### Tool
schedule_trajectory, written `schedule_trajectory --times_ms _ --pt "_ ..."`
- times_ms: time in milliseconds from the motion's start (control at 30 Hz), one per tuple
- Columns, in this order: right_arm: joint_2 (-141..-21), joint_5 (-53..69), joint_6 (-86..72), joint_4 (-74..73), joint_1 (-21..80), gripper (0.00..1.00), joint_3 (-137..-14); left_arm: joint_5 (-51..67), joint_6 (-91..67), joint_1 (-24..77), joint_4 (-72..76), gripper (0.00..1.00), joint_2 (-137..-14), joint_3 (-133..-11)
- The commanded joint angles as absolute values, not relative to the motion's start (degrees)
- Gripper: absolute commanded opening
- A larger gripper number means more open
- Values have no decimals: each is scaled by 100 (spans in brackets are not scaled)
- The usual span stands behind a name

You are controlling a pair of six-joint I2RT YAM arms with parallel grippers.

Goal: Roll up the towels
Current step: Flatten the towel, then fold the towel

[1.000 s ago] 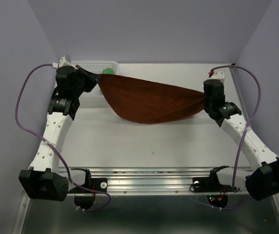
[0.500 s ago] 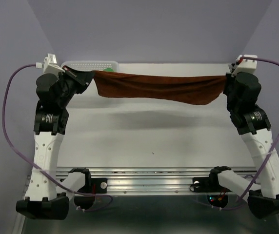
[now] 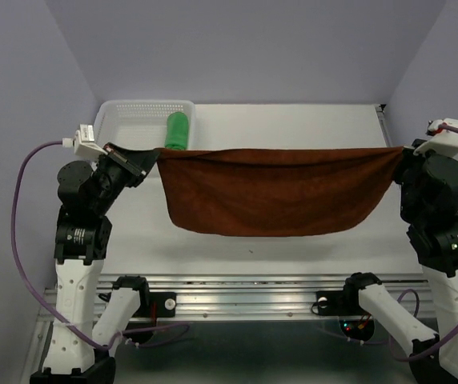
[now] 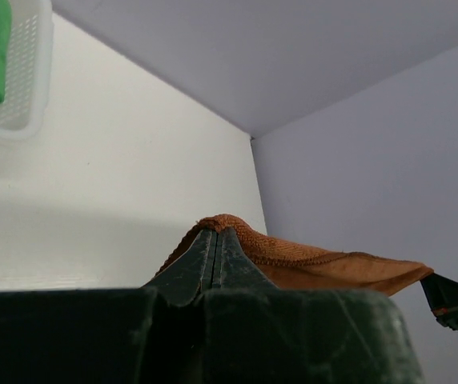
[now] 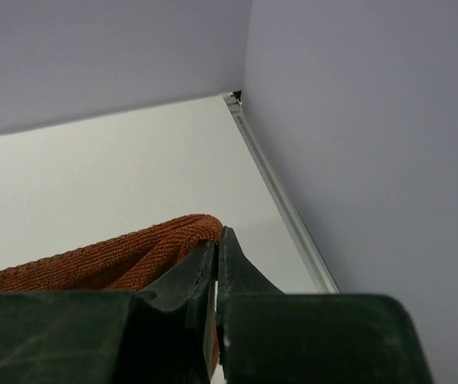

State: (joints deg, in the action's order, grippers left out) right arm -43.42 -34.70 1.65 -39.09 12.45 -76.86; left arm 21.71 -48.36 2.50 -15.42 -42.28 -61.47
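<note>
Green towel (image 3: 177,130): rolled, lying in the white basket (image 3: 125,120), far left.
Left gripper (image 3: 154,154): pressed together on the brown towel (image 3: 277,192), pinching its left corner.
Brown towel: stretched between both grippers, sagging above the table (image 3: 293,120).
Right gripper (image 3: 400,150): clamped on its right corner.

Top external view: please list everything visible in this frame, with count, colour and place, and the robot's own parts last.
rust towel: one, reddish-brown, stretched in the air between both claws, lower edge sagging above the table.
green towel: one, bright green, looks rolled, at the basket's right end.
basket: one, white, perforated, far left corner of the table.
table: one, white.
cables: two, purple, one looping from each wrist.
left claw: black, shut on the rust towel's upper left corner.
right claw: black, shut on its upper right corner.
</note>
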Motion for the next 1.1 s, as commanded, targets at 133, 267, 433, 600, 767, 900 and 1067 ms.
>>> schedule_trajectory --times_ms 133,267,433,600,767,900,1067 --pt "-5808 -3736 -176 -3500 1143 2 -6777 1778 -5168 465 -721 0 -5079 -4940" --pt "-6974 -2860 -70 -2727 627 1 -6311 863 -5194 1334 -282 0 -6106 -4903" --pt "-8234 -2567 237 -1952 115 1 -6564 826 -5089 1494 -211 0 -7935 -5580" --pt "-8902 -2206 614 -1389 -123 1 -6750 607 -5194 1503 17 0 -8524 -5932" --pt "-9141 -2390 774 -1151 -176 1 -6715 571 -5142 1512 79 0 -8815 -6170" --pt "-8790 -2461 642 -1169 -176 1 -6303 685 -5142 1512 88 0 -8754 -5951" --pt "-8236 -2514 370 -1615 -176 4 -5950 677 -5115 1503 79 0 -8316 -5433"
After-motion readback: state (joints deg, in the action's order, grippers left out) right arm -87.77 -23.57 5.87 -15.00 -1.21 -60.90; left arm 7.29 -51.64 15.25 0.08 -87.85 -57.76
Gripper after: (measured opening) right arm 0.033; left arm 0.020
